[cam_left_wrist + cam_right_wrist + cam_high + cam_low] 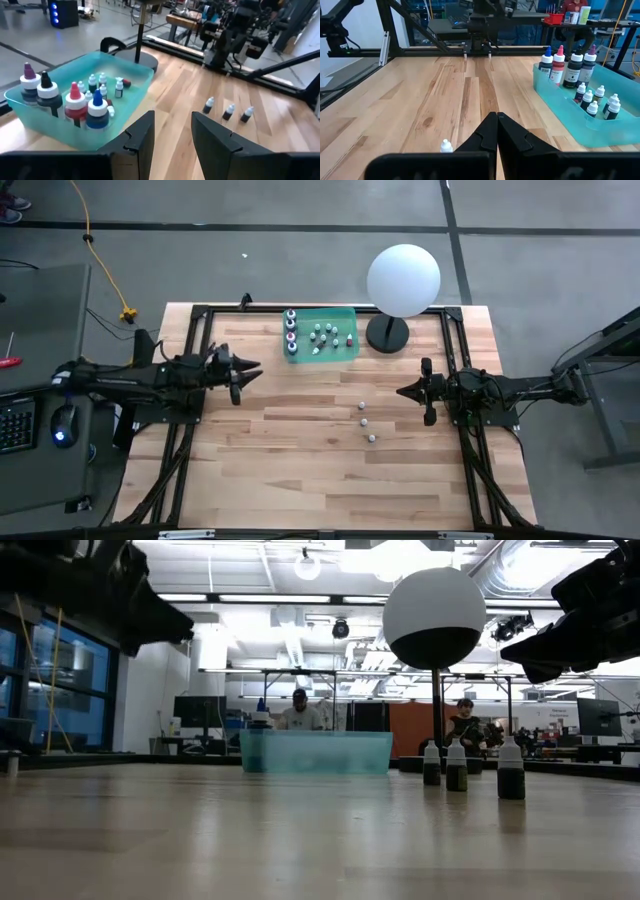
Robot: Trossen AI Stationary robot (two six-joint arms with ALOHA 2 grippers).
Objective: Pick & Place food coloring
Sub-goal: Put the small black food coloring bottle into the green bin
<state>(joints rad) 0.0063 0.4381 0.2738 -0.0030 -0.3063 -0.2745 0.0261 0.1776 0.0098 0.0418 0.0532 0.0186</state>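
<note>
Evidently the work stands between picks: three small white-capped food coloring bottles (pixel 366 421) remain upright in a row on the bare table (pixel 300 470), well apart from the teal tray (pixel 349 311) already holding the rest. Left gripper (pixel 252 372) hovers partly open and empty; right gripper (pixel 405 392) hovers pinched shut, empty. Next, a gripper must open over one loose bottle and descend squarely.

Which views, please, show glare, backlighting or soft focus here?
Low view: bright ceiling lights backlight the white sphere lamp, its underside dark, and the three small white-capped dark bottles; the near wooden table looks soft. Left wrist view: the translucent teal plastic tray glows evenly. High view: flat light, faint shadows.
</note>
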